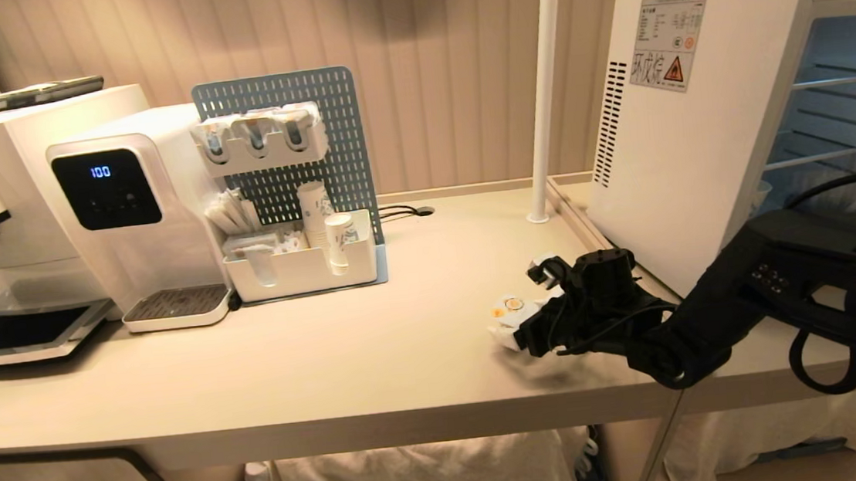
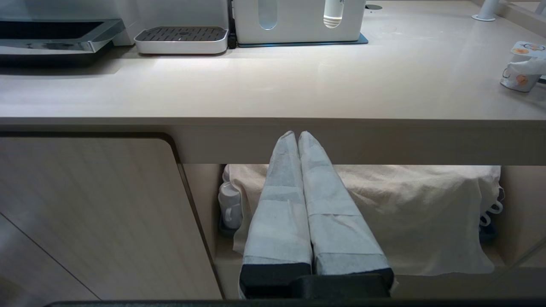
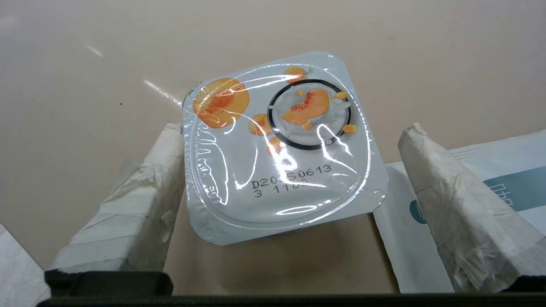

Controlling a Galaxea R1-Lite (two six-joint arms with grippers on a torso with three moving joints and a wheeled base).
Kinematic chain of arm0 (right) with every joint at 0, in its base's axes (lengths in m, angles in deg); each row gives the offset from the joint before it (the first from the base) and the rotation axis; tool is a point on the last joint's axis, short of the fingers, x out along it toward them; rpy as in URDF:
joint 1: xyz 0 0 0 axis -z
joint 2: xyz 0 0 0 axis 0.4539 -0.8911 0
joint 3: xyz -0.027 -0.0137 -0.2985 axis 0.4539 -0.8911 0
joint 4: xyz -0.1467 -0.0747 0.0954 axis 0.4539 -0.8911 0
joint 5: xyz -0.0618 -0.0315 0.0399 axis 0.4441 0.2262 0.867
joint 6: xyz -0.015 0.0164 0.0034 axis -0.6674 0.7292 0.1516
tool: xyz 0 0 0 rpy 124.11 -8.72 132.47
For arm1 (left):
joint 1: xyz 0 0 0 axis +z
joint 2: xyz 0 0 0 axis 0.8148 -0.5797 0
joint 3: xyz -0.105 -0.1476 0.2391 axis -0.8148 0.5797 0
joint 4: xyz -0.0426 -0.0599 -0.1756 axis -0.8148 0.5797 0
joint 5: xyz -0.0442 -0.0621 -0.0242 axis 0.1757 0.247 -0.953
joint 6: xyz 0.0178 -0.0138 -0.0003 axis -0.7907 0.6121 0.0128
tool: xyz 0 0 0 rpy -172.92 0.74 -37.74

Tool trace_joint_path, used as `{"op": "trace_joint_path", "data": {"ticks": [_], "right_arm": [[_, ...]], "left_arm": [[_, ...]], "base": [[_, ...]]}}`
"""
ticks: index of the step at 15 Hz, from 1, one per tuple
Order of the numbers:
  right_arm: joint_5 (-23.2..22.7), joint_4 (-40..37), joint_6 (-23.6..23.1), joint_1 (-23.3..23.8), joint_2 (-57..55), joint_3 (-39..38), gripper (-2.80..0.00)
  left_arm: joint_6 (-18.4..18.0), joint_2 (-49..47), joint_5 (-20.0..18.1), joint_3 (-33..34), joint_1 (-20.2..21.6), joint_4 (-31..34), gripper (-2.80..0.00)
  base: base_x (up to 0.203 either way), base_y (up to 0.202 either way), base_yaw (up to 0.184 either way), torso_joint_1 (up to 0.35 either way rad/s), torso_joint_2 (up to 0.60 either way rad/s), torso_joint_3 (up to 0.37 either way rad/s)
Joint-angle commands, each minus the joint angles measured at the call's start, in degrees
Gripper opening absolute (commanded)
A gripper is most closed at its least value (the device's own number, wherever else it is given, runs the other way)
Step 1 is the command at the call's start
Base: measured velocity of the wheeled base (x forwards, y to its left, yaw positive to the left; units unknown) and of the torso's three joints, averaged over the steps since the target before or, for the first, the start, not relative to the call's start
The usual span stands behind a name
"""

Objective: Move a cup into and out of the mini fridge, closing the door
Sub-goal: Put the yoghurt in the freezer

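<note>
Two spread fingers (image 3: 136, 204) (flanking cup (image 3: 277, 145))

The cup (image 3: 277, 145), white with a peach-printed foil lid, stands upright near the table's (image 1: 330, 357) front edge. The mini fridge (image 1: 690, 140), white and boxy, stands open-fronted at the right end.

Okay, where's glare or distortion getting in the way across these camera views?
Right wrist view: white glare streaks cross the cup lid, partly hiding its printed date code. Head view: wide-angle bending tilts the mini fridge. Left wrist view: a bright sheen lies on the table top.
</note>
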State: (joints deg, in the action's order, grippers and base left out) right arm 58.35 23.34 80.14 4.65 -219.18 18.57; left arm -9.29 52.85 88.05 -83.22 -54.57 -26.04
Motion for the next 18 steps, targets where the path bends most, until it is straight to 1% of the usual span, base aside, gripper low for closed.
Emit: {"op": "trace_joint_path", "data": {"ticks": [1,7,10,11,14,18], "right_arm": [[0.11,0.12,-0.11,-0.11,-0.56,0.61,-2.80],[0.61,0.22,-0.02,-0.07,-0.27,0.41,-2.80],[1.53,0.52,0.15,-0.07,1.84,-1.30,-2.80],[2.73,0.71,0.12,-0.07,3.26,-2.07,-2.80],[8.46,1.86,0.05,0.03,11.29,-6.15,-2.80],[14.69,1.57,-0.27,1.77,30.49,-14.62,-2.80]], "left_arm": [[0.06,-0.09,0.05,0.09,0.00,0.02,-2.80],[0.06,-0.09,0.05,0.09,0.00,0.02,-2.80],[0.06,-0.09,0.05,0.09,0.00,0.02,-2.80],[0.06,-0.09,0.05,0.09,0.00,0.02,-2.80],[0.06,-0.09,0.05,0.09,0.00,0.02,-2.80],[-0.02,-0.09,0.05,0.09,0.00,0.02,-2.80]], "base": [[0.000,0.000,0.000,0.000,0.00,0.000],[0.000,0.000,0.000,0.000,0.00,0.000],[0.000,0.000,0.000,0.000,0.00,0.000],[0.000,0.000,0.000,0.000,0.00,0.000],[0.000,0.000,0.000,0.000,0.00,0.000],[0.000,0.000,0.000,0.000,0.00,0.000]]}}
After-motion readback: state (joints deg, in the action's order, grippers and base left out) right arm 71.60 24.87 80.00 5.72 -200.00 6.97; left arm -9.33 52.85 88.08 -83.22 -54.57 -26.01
